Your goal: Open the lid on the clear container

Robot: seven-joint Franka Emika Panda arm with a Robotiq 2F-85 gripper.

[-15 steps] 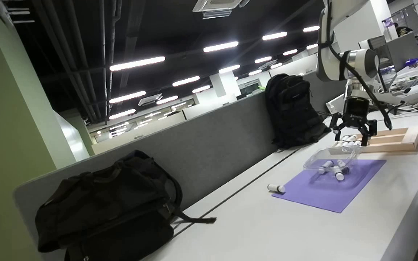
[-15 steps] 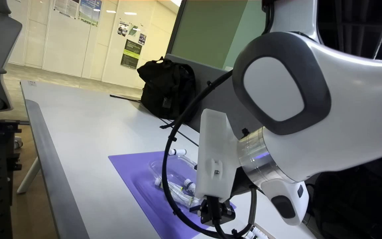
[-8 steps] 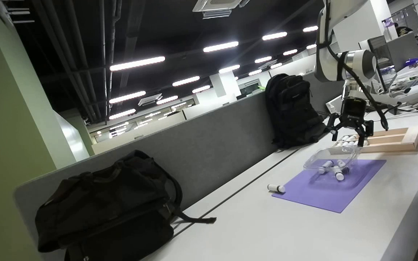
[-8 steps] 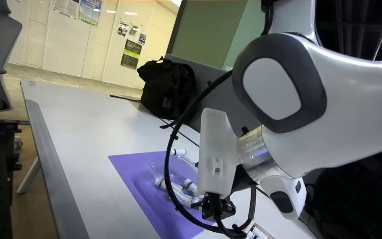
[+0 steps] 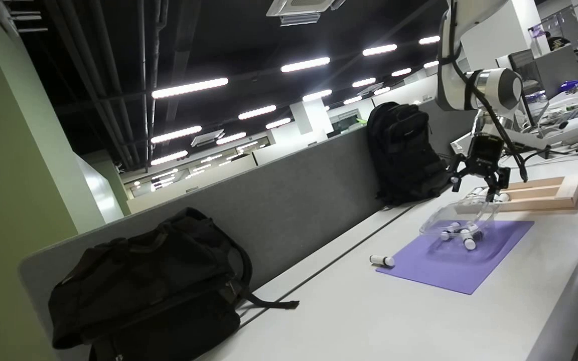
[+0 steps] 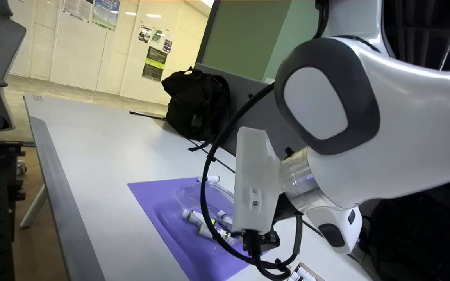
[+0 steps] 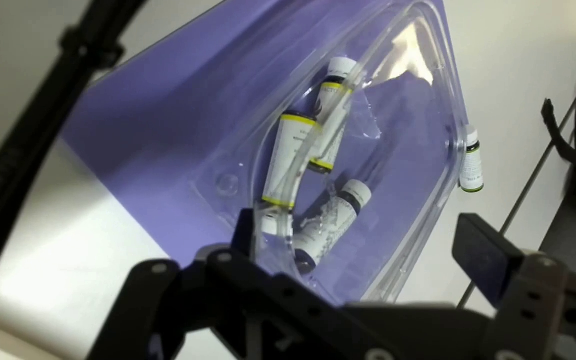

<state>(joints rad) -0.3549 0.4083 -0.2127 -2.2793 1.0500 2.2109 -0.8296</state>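
Clear container (image 7: 408,145), one: sat on the purple mat (image 7: 168,125), atop the counter (image 5: 349,311). Bottles (image 7: 288,157), three, white-capped: showed through its plastic. Fourth bottle (image 7: 472,165): lay outside, by the mat's edge. End effector (image 7: 365,244), mine: stood released, fingers (image 7: 488,255) spread, one fingertip (image 7: 244,232) at the rim; touching or apart, I could not tell.

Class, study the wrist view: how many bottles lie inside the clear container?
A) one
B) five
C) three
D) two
C: the wrist view shows an upper bottle, a middle bottle and a lower bottle inside the clear container, while a stray bottle lies outside it.
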